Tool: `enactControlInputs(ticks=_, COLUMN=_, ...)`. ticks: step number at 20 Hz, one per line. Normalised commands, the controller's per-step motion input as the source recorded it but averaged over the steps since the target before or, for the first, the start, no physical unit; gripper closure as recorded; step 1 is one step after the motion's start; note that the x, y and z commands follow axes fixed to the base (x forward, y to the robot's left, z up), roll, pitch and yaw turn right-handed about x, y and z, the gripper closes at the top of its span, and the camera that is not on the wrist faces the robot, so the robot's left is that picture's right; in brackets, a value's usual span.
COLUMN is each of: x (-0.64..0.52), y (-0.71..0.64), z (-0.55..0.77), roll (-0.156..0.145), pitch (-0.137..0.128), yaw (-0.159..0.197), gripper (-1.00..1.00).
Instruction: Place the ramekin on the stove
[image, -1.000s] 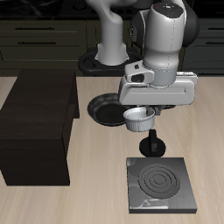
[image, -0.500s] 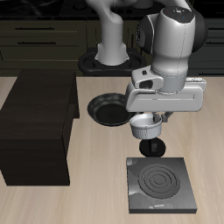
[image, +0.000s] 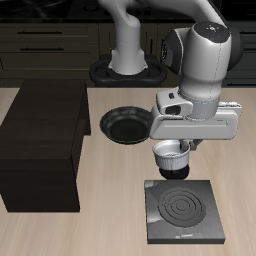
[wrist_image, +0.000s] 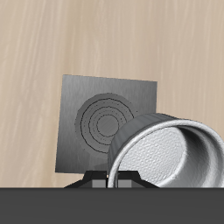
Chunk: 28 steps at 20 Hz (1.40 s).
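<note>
Since the earlier frames the arm has been carried away from the cabinet and toward the table's front edge, and the ramekin with it, which was above the pan's rim and is now held over the back edge of the stove.

Table: pale wood, bearing all items listed.

Cabinet: large dark wooden box, set well apart from the stove.

Stove: flat black square slab with concentric pale rings, lying near the table's front edge; partly hidden by the ramekin in the wrist view, its top bare.

Frying pan: black, round, placed farther back than the stove, between the cabinet and the arm. Its handle is hidden by the arm.

Gripper: pinched on the ramekin, the rim being taken between the fingers; how far the fingers are parted cannot be measured from either view.

Ramekin: small, grey-white, ribbed; held off the table, above the stove's back edge and not touching it. In the wrist view its pale inside is shown tilted toward the camera.
</note>
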Motion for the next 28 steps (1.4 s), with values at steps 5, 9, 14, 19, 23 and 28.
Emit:
enactControlInputs(ticks=5, x=0.11, y=0.13, z=-0.38, roll=0.012, pitch=0.053, yaw=-0.009, gripper=1.00)
enactControlInputs(ticks=9, x=0.05, y=0.08, z=-0.23, roll=0.015, pitch=0.038, yaw=0.005, gripper=1.00)
enactControlInputs(ticks=14, x=0.02, y=0.07, z=-0.11, roll=0.009, pitch=0.010, yaw=0.015, gripper=1.00)
enactControlInputs(ticks=19, x=0.08, y=-0.07, z=-0.26, roll=-0.016, pitch=0.026, yaw=0.002, gripper=1.00)
enactControlInputs(ticks=23, x=0.08, y=-0.06, z=-0.17, roll=-0.012, pitch=0.023, yaw=-0.005, gripper=1.00)
enactControlInputs(ticks=28, x=0.01, y=-0.05, z=-0.32, roll=-0.009, pitch=0.039, yaw=0.015, gripper=1.00)
